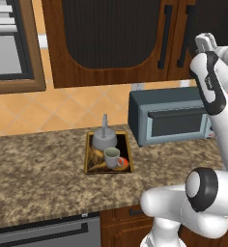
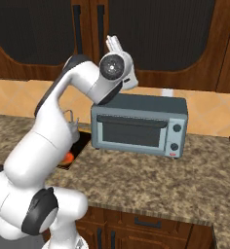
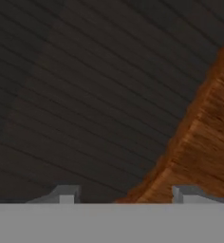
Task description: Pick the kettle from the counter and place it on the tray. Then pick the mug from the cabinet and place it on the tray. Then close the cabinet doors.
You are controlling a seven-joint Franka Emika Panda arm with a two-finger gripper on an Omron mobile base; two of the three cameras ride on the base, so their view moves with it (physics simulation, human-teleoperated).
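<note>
The grey kettle (image 1: 104, 139) and the pale mug (image 1: 112, 157) stand together on the patterned tray (image 1: 89, 145), which lies on the granite counter (image 1: 38, 169). Above, the cabinet doors (image 1: 111, 34) look shut, with their black bar handles (image 1: 165, 36) side by side. My gripper (image 3: 126, 195) is raised high, close in front of a door's dark ribbed panel (image 3: 85, 95) and its curved wooden frame (image 3: 204, 142). The fingertips (image 3: 66, 193) stand apart with nothing between them, so the gripper is open. My hand (image 2: 115, 46) sits just right of the handles (image 2: 100, 24).
A blue-grey toaster oven (image 1: 169, 120) stands on the counter right of the tray, below my raised arm. A framed window (image 1: 9, 43) is at the upper left. A dark appliance front (image 1: 43, 234) sits under the counter edge.
</note>
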